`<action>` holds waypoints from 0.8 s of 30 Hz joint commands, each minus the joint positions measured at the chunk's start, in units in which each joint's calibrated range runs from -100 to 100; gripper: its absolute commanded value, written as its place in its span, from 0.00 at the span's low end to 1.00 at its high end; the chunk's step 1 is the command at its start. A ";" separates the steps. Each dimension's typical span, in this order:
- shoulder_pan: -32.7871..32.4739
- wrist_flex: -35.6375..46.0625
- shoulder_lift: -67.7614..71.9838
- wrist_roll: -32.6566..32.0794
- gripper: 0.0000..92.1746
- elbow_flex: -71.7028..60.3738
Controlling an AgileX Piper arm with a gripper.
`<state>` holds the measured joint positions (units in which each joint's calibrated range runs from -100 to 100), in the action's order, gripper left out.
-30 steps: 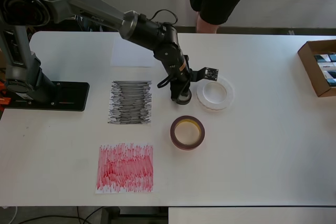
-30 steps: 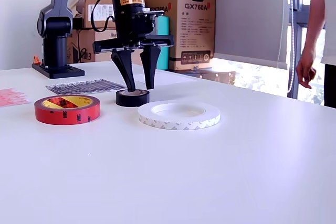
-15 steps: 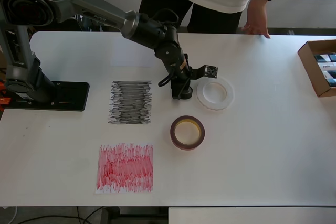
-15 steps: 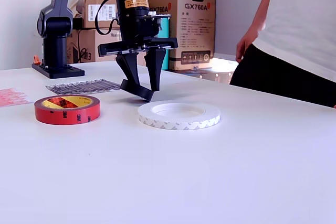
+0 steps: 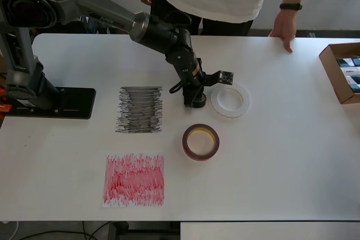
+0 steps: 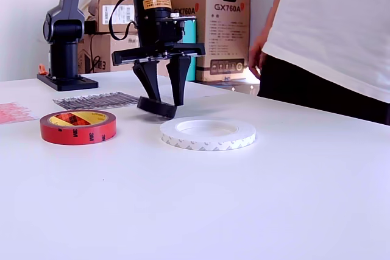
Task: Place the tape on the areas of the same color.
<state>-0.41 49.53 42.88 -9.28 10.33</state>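
Arm (image 6: 149, 4) — black, glossy housings, grey base column; orange-yellow label band, looped black cable; gripper (image 6: 163, 83) fingers black, tapered.

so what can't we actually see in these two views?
- Black roll: overhead, the gripper covers most of it; exterior shows it tilted, but the contact with the fingers is unclear.
- White sheet: overhead, barely separable from the table, with the arm over its corner.
- Box: overhead, cut by the right edge.
- Red patch: exterior, cut by the left edge.
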 commanded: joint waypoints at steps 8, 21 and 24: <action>-0.63 1.43 -1.53 -0.14 0.46 -3.74; -1.74 0.92 1.18 -0.22 0.46 -4.01; -1.82 0.83 1.37 -0.22 0.46 -4.01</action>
<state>-2.03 50.04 43.86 -9.20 6.10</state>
